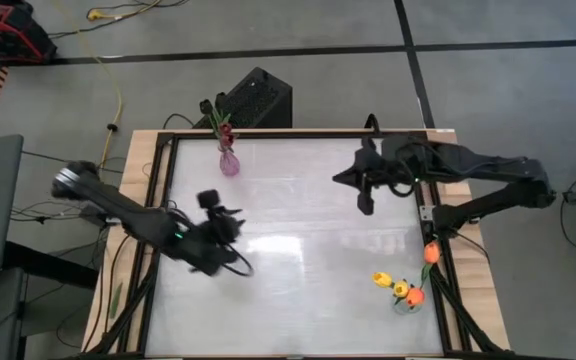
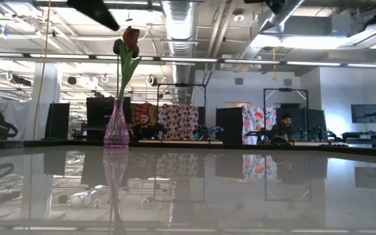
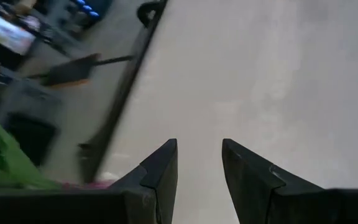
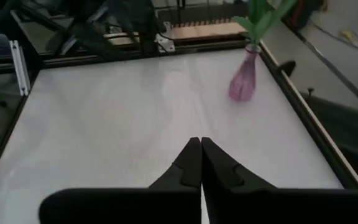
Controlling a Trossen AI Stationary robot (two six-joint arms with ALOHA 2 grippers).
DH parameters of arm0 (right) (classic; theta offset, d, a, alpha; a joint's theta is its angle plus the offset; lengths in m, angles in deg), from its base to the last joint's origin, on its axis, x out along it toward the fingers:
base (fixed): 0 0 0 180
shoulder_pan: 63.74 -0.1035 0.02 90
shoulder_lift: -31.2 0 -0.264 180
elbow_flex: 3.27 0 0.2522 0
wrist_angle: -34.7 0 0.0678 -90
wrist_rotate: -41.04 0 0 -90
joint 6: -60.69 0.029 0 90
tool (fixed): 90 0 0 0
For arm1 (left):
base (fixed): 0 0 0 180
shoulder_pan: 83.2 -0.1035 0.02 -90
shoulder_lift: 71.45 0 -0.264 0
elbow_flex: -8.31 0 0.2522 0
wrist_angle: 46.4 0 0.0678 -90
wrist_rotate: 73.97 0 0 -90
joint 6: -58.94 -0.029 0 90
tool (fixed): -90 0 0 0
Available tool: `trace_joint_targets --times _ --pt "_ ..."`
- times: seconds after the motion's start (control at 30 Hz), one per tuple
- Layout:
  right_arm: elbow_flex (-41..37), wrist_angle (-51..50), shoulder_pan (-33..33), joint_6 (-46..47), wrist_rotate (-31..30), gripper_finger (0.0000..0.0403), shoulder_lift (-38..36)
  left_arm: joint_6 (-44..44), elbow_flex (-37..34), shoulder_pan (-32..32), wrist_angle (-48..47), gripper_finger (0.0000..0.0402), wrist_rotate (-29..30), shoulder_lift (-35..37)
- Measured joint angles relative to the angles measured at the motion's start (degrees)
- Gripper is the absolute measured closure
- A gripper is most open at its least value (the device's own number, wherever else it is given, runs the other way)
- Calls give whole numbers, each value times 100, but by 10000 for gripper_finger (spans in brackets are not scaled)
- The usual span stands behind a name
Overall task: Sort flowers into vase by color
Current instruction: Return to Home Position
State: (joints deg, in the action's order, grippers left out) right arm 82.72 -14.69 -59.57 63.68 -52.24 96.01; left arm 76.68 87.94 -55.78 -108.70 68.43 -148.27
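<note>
Flowers (image 1: pixel 400 290): yellow and orange heads are bunched at the lower right of the high view, at the table's edge; what holds them cannot be made out from above. The dark red flowers (image 1: pixel 224 128) stand in the purple vase (image 1: pixel 228 163), upper left of centre. Table (image 1: pixel 308 290) is bare between the two groups, so the sorting looks done. By my read, the step in hand is drawing both arms back to rest. The right arm reaches in from the right edge, and its links pass just above a lone orange head (image 1: pixel 431 253) in the frame. It is best lifted first and then folded back, not swung low over that corner. The left arm comes in from the left edge, well apart from both groups; a plain retreat should do, minding the purple vase. Left gripper (image 3: pixel 199 146): open, fingers apart, nothing between. Right gripper (image 4: pixel 201 143): closed, fingers pressed together, empty. Only the high view shows the yellow-orange bunch and both arms whole. Only the low view shows the purple vase standing upright with a red head (image 2: pixel 130 37) tall on its stem, and people (image 2: pixel 282 127) far off in the room. Only the wrist views settle how the fingers stand.
</note>
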Motion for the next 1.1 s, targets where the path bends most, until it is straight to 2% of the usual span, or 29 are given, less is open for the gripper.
trace_joint_targets --times 0.13,0.3,0.4,0.5,0.63,0.8,0.97,1.1 --pt "-756 925 -37 -191 16 386 -220 -102 -1342 3 1246 286 -627 1392" --pt "-2151 2483 137 -68 40 380 -844 -1102 -3267 -41 3887 286 -1885 2770" --pt "-3012 3334 250 142 42 379 -1165 -1278 -4221 -114 5209 286 -2025 3327" --pt "-3740 4000 326 354 44 383 -1443 -1343 -4914 -209 5897 286 -2028 3736" --pt "-4494 4654 322 710 51 382 -1652 -1247 -5410 -295 6069 286 -2322 4186" --pt "-5051 4998 2 1074 21 382 -1833 -1200 -5569 -295 5797 286 -2664 4723" --pt "-5485 4980 -606 1110 -910 383 -2201 -1107 -5569 -295 4877 286 -2654 5321" --pt "-5850 4983 -826 1025 -1009 383 -2785 -988 -5569 -295 4360 286 -2644 5763"
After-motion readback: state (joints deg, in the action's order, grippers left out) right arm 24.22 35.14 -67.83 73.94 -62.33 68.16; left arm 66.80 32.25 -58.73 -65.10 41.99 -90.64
